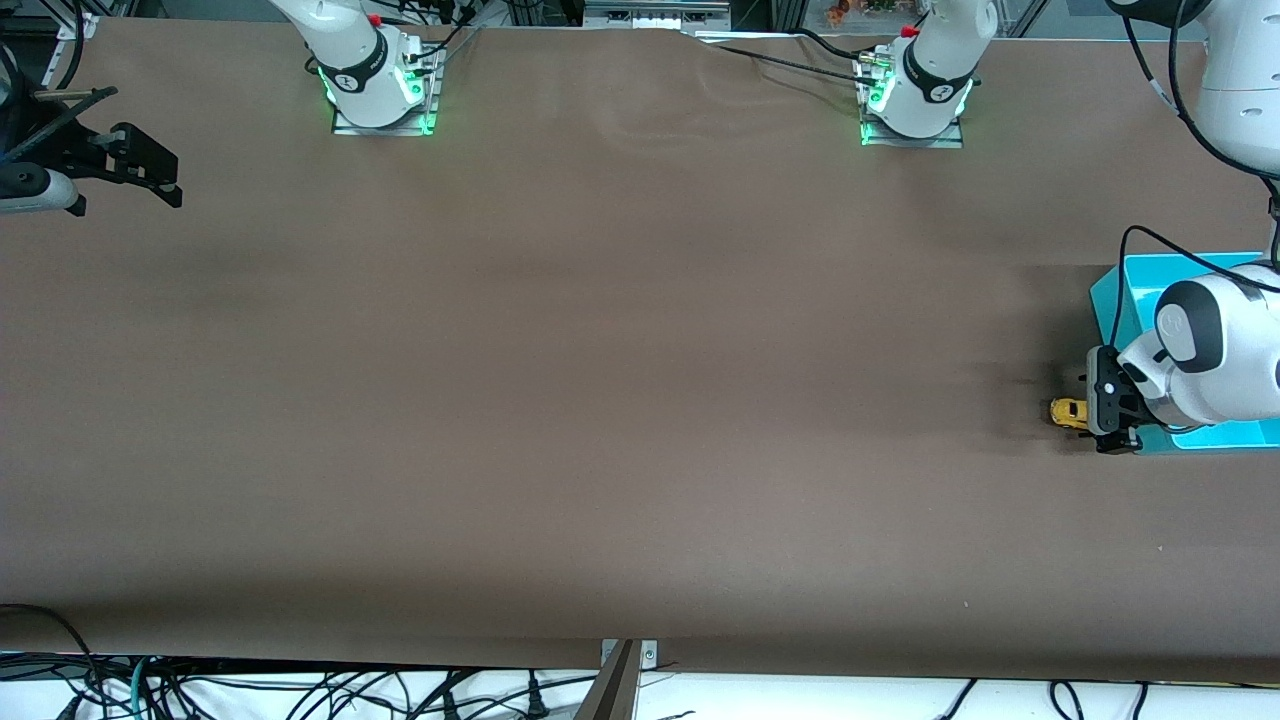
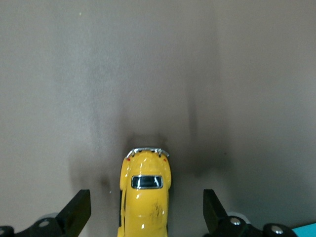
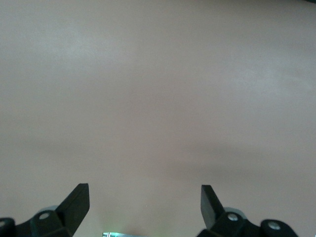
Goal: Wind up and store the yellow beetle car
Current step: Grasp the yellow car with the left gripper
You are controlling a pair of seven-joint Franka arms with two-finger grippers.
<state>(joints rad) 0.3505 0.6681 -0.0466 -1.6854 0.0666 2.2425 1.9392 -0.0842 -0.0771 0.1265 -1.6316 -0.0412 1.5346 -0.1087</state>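
The yellow beetle car (image 1: pixel 1068 412) sits on the brown table near the left arm's end, right beside a teal bin. My left gripper (image 1: pixel 1095 412) is low at the table, open, with the car between its fingers. In the left wrist view the car (image 2: pixel 144 192) lies centred in the left gripper (image 2: pixel 145 197), a gap showing on each side, its chrome bumper pointing away from the wrist. My right gripper (image 1: pixel 155 172) waits at the right arm's end of the table, and in the right wrist view it (image 3: pixel 143 192) is open and empty over bare table.
The teal bin (image 1: pixel 1108 300) stands at the left arm's end of the table, partly hidden by the left arm; a corner of it shows in the left wrist view (image 2: pixel 307 230). Both arm bases stand along the table's back edge. Cables hang below the front edge.
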